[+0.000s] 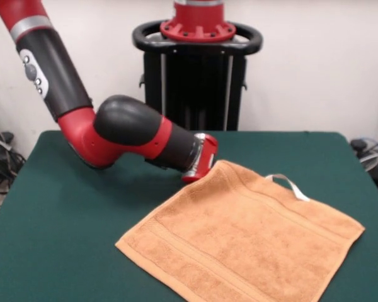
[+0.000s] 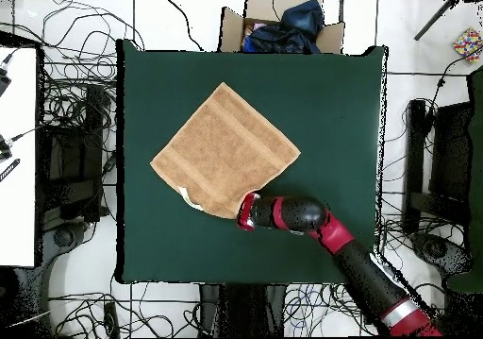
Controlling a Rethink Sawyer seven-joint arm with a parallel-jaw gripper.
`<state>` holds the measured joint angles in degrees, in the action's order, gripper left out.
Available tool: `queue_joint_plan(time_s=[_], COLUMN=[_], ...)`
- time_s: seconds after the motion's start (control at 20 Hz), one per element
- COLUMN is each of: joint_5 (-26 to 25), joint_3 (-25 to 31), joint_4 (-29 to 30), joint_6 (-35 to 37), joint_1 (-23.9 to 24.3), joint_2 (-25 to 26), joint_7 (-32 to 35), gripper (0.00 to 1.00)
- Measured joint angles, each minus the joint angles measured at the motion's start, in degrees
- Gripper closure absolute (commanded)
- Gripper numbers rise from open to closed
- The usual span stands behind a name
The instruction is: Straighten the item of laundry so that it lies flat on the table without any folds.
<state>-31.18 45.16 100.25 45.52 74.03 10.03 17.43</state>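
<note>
- One towel (image 1: pixel 242 242) fills the front view's lower right, spread flat on the green table (image 1: pixel 63 239), its white tag (image 1: pixel 291 184) at the upper-right edge.
- My gripper (image 1: pixel 198 170) sits at the towel's top corner; it is closed.
- Overhead, the towel (image 2: pixel 224 150) lies as a diamond at table (image 2: pixel 330 99) centre, my gripper (image 2: pixel 247 212) at its bottom corner.

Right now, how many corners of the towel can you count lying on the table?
3 are visible on the towel: far, left, right in the overhead view. The fourth sits at the gripper, possibly hidden beneath it.
</note>
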Motion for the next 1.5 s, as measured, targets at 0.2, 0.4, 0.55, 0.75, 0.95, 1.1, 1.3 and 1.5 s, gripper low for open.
queue_joint_plan(time_s=[0.2, 0.4, 0.55, 0.75, 0.95, 1.1, 1.3, 1.5], joint_5=[0.0, 0.02, 0.07, 1.19, 2.45, 3.37, 4.12, 4.27], joint_3=[-0.01, 0.01, 0.12, 0.53, 0.69, 0.73, 0.71, 0.71], joint_4=[0.0, 0.02, 0.24, 1.45, 3.02, 4.7, 5.68, 6.39], joint_6=[-0.01, -0.02, -0.01, -0.01, 0.3, 1.46, 3.23, 5.5], joint_1=[3.85, 5.92, 6.9, 8.86, 10.63, 12.69, 13.67, 14.01], joint_2=[2.64, 4.52, 5.8, 8.35, 10.73, 13.49, 15.7, 17.87], joint_7=[0.0, 0.0, 0.0, 0.0, 0.0, 0.0, 0.0, 0.0], gripper=[1.0, 1.0, 1.0, 1.0, 1.0, 1.0, 1.0, 1.0])
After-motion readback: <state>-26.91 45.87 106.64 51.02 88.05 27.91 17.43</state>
